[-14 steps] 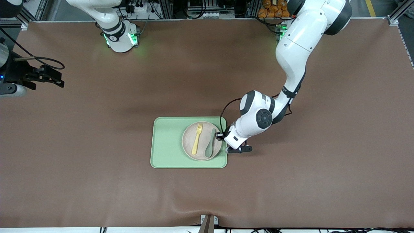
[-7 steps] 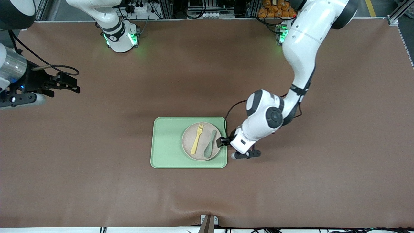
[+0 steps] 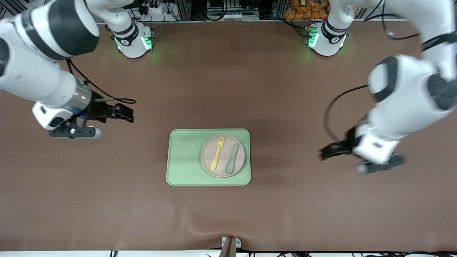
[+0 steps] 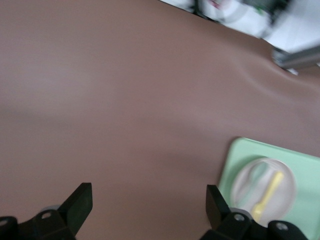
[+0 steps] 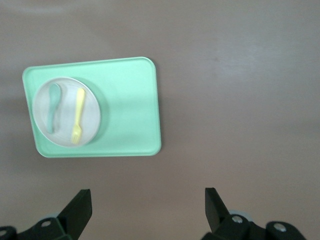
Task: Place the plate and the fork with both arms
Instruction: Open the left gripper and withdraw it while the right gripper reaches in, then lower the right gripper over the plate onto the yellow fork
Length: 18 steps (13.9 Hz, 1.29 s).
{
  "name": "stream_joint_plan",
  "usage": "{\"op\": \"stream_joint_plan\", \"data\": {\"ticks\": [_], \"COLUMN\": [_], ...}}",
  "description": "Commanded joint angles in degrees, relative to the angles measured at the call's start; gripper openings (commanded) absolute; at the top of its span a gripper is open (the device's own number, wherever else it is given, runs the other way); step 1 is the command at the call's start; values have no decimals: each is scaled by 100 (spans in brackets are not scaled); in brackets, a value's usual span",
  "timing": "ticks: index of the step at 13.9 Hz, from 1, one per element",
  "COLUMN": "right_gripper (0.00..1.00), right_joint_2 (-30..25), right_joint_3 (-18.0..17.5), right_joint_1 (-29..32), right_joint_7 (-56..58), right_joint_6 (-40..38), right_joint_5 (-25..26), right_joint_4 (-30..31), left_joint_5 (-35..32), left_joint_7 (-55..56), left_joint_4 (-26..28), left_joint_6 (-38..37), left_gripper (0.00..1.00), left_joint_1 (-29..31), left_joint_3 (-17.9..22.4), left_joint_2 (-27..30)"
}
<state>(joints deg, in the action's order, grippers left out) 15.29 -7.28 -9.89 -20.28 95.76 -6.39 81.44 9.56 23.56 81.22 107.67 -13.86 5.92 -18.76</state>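
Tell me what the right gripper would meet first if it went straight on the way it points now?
Probably only bare table. The right gripper, open, points almost straight down, and the tray lies nearer the front camera than that line, though depth is unclear.

A wide table [image 3: 228,214] covered in a matte brown mat fills the scene. A rectangular light-green plastic tray [image 3: 184,157] with rounded corners lies flat on it near the middle, somewhat nearer the front camera, well apart from both arms' bases. At the near edge, a small metal bracket [image 3: 230,244] sits where the mat ripples slightly
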Motion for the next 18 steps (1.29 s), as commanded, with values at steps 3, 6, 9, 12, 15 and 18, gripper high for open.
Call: {"op": "stream_joint_plan", "data": {"ticks": [3, 6, 9, 12, 15, 18], "right_gripper": [100, 100, 100, 100, 100, 94], "right_joint_2": [772, 1580, 2179, 2653, 3067, 3436], "right_joint_3": [-187, -169, -169, -160, -134, -108], "right_joint_1": [-564, -961, -1313, -1515, -1647, -1744], "right_joint_7": [-1203, -1530, -1592, -1776, -1812, -1821], "right_joint_6": [469, 549, 908, 1592, 2077, 2394], "right_joint_5": [-47, 41, 453, 656, 840, 920], "right_joint_4": [-523, -1269, -1588, -1579, -1588, -1597], "left_joint_5": [-358, -560, -543, -508, -560, -560], "left_joint_7": [-659, -712, -1202, -1705, -1688, -1627], "left_joint_4": [271, 219, 262, 254, 262, 245], "left_joint_6": [-1273, -1284, -1458, -1512, -1731, -1758], "left_gripper": [100, 100, 100, 100, 100, 100], "left_joint_1": [744, 1025, 1262, 1483, 1430, 1430], "left_joint_3": [-56, -56, -56, -91, -214, -530], "left_joint_2": [1013, 1172, 1418, 1445, 1445, 1445]}}
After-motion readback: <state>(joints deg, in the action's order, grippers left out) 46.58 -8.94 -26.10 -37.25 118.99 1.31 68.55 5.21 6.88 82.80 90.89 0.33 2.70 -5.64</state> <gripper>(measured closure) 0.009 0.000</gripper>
